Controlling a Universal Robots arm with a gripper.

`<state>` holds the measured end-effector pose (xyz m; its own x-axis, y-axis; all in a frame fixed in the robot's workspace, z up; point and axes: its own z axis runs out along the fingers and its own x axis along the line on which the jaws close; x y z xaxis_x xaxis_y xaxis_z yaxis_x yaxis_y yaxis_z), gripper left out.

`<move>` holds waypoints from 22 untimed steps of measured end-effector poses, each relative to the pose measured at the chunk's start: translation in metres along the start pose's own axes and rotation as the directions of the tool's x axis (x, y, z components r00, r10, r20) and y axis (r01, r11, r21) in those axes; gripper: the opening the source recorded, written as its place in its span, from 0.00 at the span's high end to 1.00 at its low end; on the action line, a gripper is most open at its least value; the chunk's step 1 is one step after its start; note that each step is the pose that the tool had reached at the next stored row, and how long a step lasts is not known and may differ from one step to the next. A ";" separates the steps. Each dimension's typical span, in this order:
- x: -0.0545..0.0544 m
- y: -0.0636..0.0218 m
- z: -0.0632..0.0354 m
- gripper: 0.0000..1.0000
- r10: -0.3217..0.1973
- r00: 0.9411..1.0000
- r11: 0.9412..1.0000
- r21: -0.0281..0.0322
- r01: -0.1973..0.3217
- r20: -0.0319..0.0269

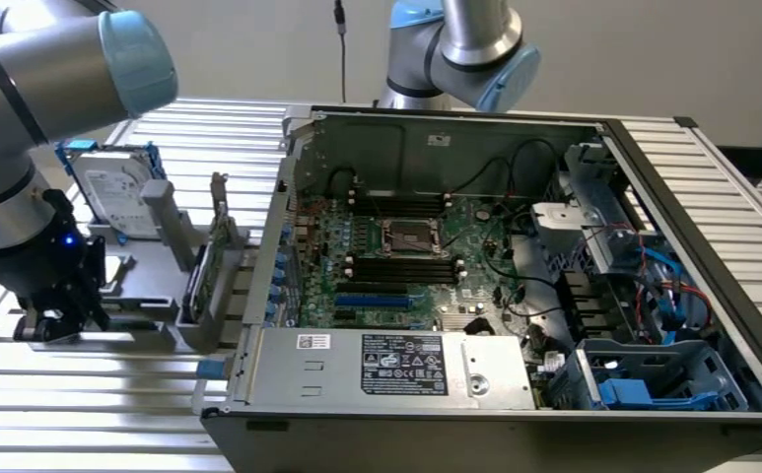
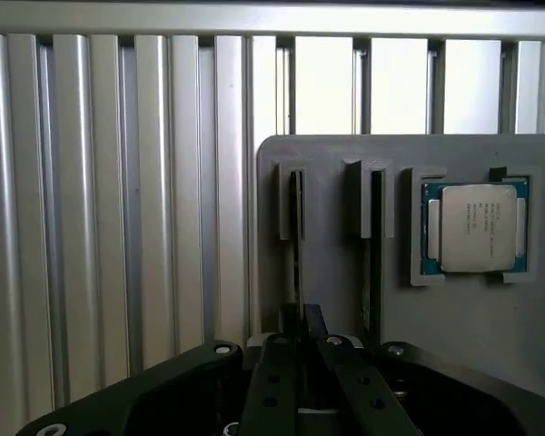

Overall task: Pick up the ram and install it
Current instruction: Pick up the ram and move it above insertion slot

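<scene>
The gripper (image 2: 304, 350) is drawn narrow, its two black fingers (image 2: 277, 386) pinched on the thin upper edge of the ram (image 2: 296, 236). The ram stands on edge in a slot of the grey holder (image 2: 327, 272), running straight ahead from the fingertips. A second stick (image 2: 375, 254) stands in the neighbouring slot, parallel to the ram and just beside one finger, with only a narrow strip of holder between the two. Farther to that side, a processor chip (image 2: 475, 227) with a dull metal lid lies flat in a square recess.

On the other side of the tool the holder's rounded edge ends, and the ribbed aluminium table (image 2: 118, 200) spreads bare and open.

In the exterior view the gripper (image 1: 54, 323) hangs low over the holder. An upright card with a metal bracket (image 1: 219, 246) stands between it and the open computer case (image 1: 434, 138). A silver hard drive (image 1: 111, 192) stands propped behind the tool. The case's sheet-metal wall rises well apart from the fingers.
</scene>
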<state>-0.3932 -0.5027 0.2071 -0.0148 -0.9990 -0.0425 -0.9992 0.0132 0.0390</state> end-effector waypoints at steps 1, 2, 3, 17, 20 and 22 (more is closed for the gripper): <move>0.000 -0.0001 -0.0025 0.86 0.000 1.000 1.000 -0.001 0.000 0.001; 0.000 -0.0002 -0.0052 0.86 0.001 1.000 1.000 -0.001 -0.001 0.002; 0.000 -0.0004 -0.0080 0.86 0.001 1.000 1.000 -0.001 -0.001 0.003; -0.003 -0.0123 -0.0682 0.86 0.002 1.000 1.000 -0.006 -0.002 0.005; -0.004 -0.0211 -0.0824 0.86 0.002 1.000 1.000 -0.007 -0.002 0.005; -0.004 -0.0284 -0.0917 0.86 0.002 1.000 1.000 -0.008 -0.002 0.005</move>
<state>-0.3613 -0.5027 0.2977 -0.0175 -0.9987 -0.0476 -0.9988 0.0152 0.0472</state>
